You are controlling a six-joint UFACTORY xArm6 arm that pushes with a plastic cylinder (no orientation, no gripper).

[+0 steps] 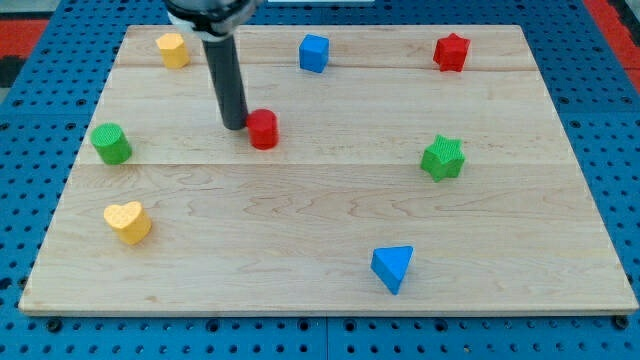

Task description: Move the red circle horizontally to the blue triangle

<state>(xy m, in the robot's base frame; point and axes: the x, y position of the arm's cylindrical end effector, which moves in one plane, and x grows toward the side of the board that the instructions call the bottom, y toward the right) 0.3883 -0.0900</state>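
My tip [235,125] stands just beside the red circle [263,129], on its left side in the view, almost touching it. There are no jaws on this rod, so nothing is gripped. The blue triangle [392,267] lies well apart, toward the view's right and bottom of the tabletop [320,220]. A push rightward looks suitable, because the tip is already behind the circle.

A pale wooden board [330,215] is lying on a blue pegboard surface [30,330]. Sitting on it are a yellow hexagonal block [173,49] at eleven o'clock, a blue cube [314,53] at twelve, a red star block [451,52] at one, a green star block [442,158] at three, a yellow heart block [128,222] at eight and a green cylinder [111,143] at nine.
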